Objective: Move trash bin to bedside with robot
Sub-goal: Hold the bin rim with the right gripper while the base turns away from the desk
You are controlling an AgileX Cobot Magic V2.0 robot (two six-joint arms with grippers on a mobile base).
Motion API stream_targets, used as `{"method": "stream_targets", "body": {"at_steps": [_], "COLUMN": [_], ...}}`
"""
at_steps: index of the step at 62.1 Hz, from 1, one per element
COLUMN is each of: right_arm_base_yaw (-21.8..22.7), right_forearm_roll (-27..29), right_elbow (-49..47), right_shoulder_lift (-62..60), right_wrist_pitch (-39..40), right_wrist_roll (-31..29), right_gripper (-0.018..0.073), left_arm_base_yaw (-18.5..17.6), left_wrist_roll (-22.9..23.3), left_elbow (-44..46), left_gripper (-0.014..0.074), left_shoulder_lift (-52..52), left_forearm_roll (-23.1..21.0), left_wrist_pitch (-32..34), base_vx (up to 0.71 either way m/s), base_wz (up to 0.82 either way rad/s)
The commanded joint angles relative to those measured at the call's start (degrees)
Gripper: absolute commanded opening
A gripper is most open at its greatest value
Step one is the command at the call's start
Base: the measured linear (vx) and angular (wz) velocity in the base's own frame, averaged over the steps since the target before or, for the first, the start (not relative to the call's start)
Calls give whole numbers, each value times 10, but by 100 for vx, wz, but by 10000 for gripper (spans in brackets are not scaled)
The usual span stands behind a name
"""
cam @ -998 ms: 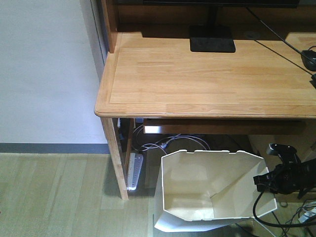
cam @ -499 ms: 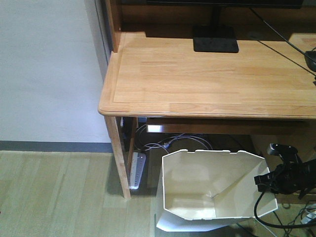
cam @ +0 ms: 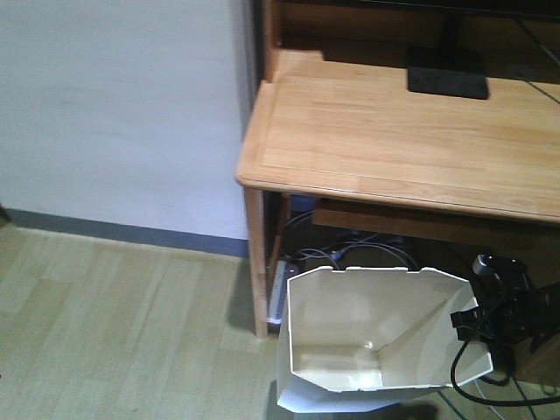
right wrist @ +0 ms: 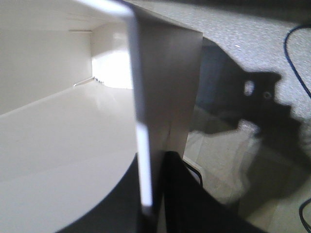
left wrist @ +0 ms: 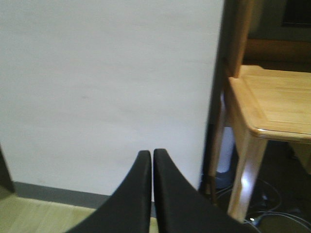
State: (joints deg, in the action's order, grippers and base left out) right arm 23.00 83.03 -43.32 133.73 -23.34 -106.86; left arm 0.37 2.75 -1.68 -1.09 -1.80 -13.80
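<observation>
Up off the floor (cam: 105,332), near the desk's (cam: 394,140) front left leg (cam: 257,280), the bin (cam: 350,324) is hanging with its open mouth showing to the front camera and its faceted rim reaching just under the desktop's front edge. From the right side, the right gripper (cam: 468,322) is coming in at rim height and pinching the bin's right wall. On the right wrist camera the dark fingers (right wrist: 189,204) are sitting one on either side of that thin white panel, one inside the bin and one outside, closed onto it with the panel's edge running straight up between them. A black cable (cam: 457,376) is looping down from that gripper beside the bin. The left gripper (left wrist: 152,162) is hanging clear of everything; its two black fingers are pressing together along their length, holding nothing, and pointing at the white wall (left wrist: 97,87) beside the desk. Behind the bin, a tangle of cords (cam: 350,254) is lying under the desk, and a black monitor base (cam: 446,83) is sitting at the back of the desktop.
</observation>
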Motion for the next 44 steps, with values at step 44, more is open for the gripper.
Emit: {"method": "stream_targets", "body": {"at_steps": [44], "right_arm_base_yaw": [2], "right_forearm_roll": [11], "right_elbow": [-2], "right_shoulder_lift": [-38], "right_wrist_pitch": [-122], "right_wrist_roll": [0], "right_gripper": [-6], "left_arm_base_yaw": [-1], "left_wrist_roll": [5], "left_elbow": [-17], "left_gripper": [-6], "left_shoulder_lift": [-6], "left_forearm_roll": [-2], "left_wrist_pitch": [40], "base_vx": [-6], "base_wz": [61]}}
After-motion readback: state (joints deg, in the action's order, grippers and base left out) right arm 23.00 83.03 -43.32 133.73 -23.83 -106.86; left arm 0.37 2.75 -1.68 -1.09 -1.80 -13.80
